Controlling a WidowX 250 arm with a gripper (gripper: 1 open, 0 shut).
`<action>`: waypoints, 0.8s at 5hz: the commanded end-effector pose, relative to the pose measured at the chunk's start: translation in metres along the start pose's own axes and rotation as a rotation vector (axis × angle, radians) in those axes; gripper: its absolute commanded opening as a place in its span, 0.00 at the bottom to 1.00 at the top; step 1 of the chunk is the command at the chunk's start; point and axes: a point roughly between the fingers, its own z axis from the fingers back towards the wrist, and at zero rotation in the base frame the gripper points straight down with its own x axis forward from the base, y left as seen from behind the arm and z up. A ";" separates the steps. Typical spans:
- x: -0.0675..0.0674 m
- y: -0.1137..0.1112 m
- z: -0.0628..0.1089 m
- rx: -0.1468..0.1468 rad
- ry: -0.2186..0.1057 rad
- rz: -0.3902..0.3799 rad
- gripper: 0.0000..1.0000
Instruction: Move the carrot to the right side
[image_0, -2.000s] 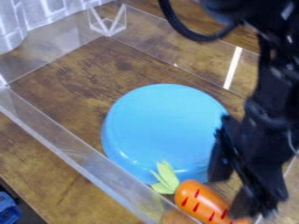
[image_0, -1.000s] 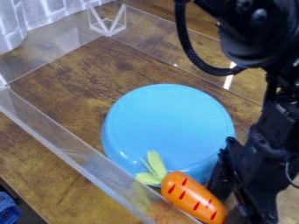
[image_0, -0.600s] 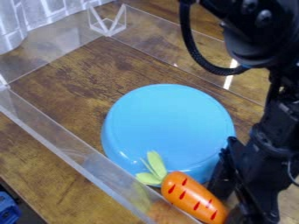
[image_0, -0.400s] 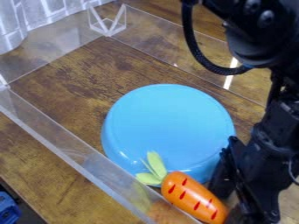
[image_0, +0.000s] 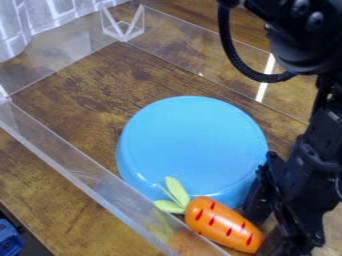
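Observation:
The small orange carrot (image_0: 222, 222), with dark grooves and light green leaves pointing left, lies at the bottom of the view. It sits against the front rim of the upturned blue bowl (image_0: 187, 140) and next to the clear front wall. My black gripper (image_0: 287, 208) hangs at the lower right, just right of the carrot's orange end. Its dark fingers (image_0: 271, 195) blend with the arm, so I cannot tell if they touch or hold the carrot.
Clear acrylic walls (image_0: 67, 150) fence the wooden table (image_0: 94, 85) on the left and front. A clear triangular stand (image_0: 123, 20) sits at the back. A blue object (image_0: 7, 240) shows outside the wall at the bottom left.
The gripper has shifted to the right and a little down over the two seconds. The carrot has slid slightly left, its leaves moving along with it.

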 end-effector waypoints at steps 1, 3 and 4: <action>-0.004 0.009 0.003 0.004 -0.011 0.007 0.00; -0.004 0.012 0.002 0.003 -0.005 0.017 0.00; -0.004 0.013 0.002 0.003 -0.002 0.020 0.00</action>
